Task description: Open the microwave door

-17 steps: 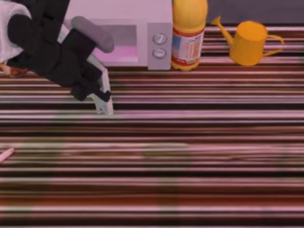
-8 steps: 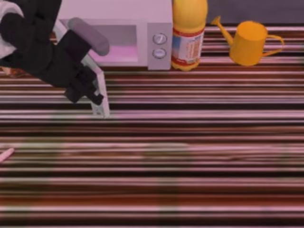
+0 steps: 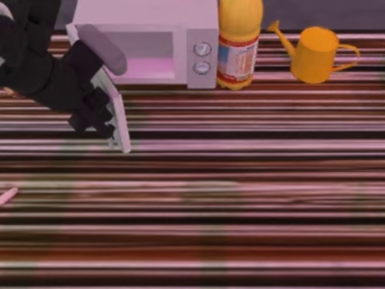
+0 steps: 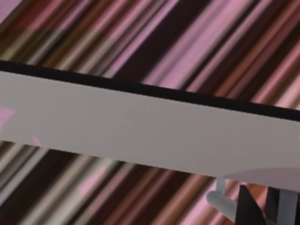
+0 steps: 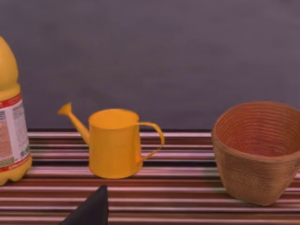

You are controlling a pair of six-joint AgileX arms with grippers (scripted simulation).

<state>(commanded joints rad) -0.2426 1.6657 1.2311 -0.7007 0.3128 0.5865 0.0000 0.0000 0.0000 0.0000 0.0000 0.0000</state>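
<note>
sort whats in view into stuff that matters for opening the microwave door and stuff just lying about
For the job: microwave; microwave door, swung out; left tool at the door.

Lying about: orange bottle; yellow watering can; woven basket.

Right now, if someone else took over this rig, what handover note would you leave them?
Left gripper: at the free edge of the flat pale grey-white microwave door, on the top view's left; finger state unclear.
Right gripper: out of the top view, apparently parked.
The small boxy pale grey-white microwave stands at the back, beside the orange bottle.
Done: door swung well out, cavity exposed.
Left: probably swing it a little wider, then release and withdraw.
</note>
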